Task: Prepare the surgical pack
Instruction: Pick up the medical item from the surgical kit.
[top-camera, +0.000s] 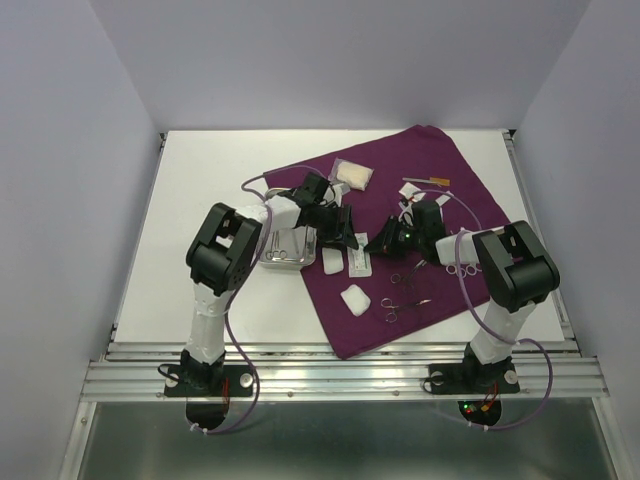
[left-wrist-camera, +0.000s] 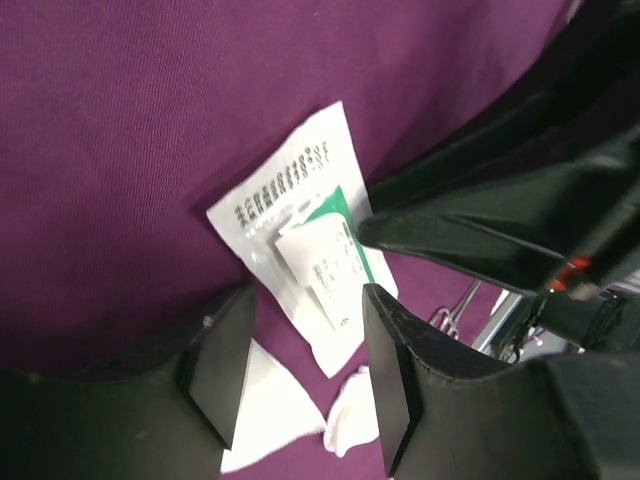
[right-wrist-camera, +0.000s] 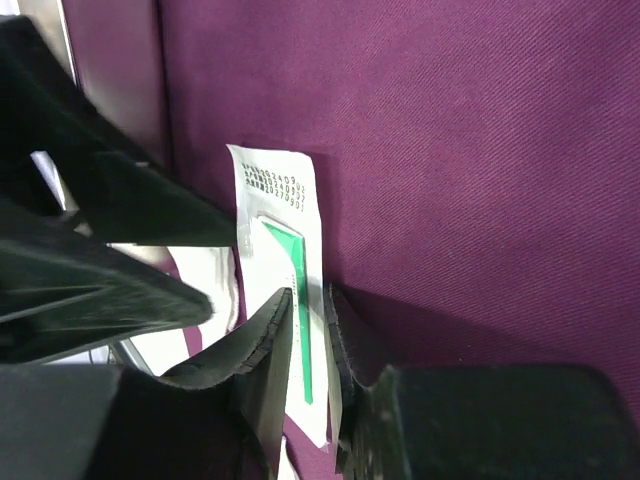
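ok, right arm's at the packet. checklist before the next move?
1. right gripper closed on packet: not ok, the fingers are still partly open at the green stripe.
2. left gripper open, holding nothing: ok.
3. Arms apart from each other: not ok, both grippers crowd over the same packet.
4. Only one packet between the fingers: cannot tell, white pieces overlap beside it.
5. Room in the steel tray: cannot tell from above.
6. purple cloth flat around the packet: ok.
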